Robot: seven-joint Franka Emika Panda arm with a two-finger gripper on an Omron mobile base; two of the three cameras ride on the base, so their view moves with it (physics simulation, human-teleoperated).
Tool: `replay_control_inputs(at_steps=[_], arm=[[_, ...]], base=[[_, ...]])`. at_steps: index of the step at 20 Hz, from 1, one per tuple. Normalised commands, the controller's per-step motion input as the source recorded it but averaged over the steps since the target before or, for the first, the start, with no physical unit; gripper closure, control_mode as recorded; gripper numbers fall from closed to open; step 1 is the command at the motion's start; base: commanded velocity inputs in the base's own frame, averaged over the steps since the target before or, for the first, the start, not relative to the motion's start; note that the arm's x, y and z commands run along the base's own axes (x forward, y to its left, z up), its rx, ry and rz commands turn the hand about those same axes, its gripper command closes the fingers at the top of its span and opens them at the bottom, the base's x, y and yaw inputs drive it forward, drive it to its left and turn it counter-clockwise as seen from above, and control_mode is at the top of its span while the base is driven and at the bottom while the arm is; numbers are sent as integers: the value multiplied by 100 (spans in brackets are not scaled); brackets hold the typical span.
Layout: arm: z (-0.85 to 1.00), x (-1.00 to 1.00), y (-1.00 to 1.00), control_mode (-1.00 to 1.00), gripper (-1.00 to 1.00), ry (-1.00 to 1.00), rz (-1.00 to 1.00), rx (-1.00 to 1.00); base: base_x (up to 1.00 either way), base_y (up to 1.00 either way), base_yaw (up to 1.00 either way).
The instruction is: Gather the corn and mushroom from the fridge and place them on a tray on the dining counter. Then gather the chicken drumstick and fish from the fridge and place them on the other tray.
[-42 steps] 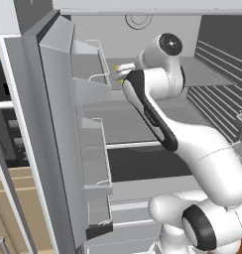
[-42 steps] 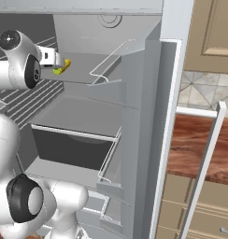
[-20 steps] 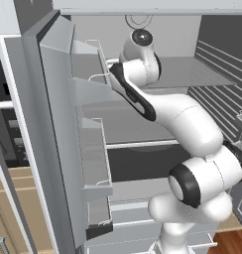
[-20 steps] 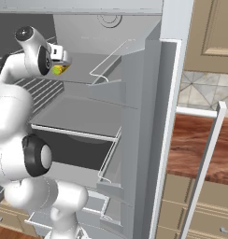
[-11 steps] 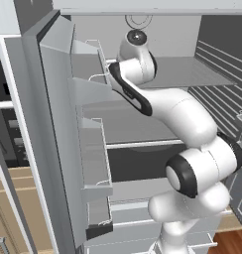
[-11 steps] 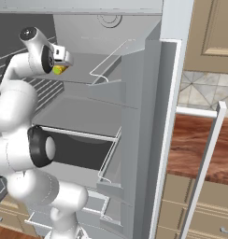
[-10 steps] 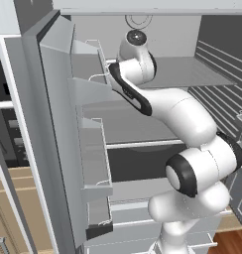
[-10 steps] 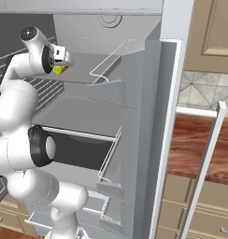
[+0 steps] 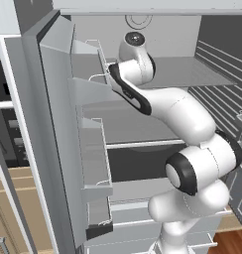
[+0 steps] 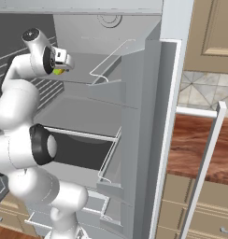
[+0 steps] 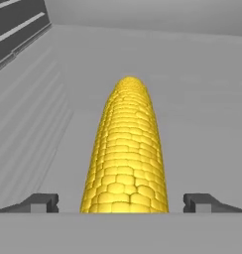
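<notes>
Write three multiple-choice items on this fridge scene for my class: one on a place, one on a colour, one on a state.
1. Where does the corn lie?
A. between the open jaws
B. on a tray
C. in a door bin

2. What colour is the corn?
A. green
B. yellow
C. white

3. How is the fridge door?
A. shut
B. removed
C. open

Answers: 1 A, the hand view shows a fingertip on each side of it; 2 B, its kernels are yellow; 3 C, the door stands swung out, shelves exposed.
</notes>
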Motion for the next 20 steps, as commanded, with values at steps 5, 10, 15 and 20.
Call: replay_control_inputs(at_steps=[5, 10, 15, 20], arm=[[-9, 5, 0, -100, -100, 8, -4, 0], [-6, 11, 0, -100, -100, 3, -4, 0], [0, 0, 0, -100, -100, -6, -2, 0], [0, 16, 0, -100, -100, -1, -1, 0]], base=[[0, 0, 0], [0, 0, 0], [0, 0, 0], [0, 0, 0]])
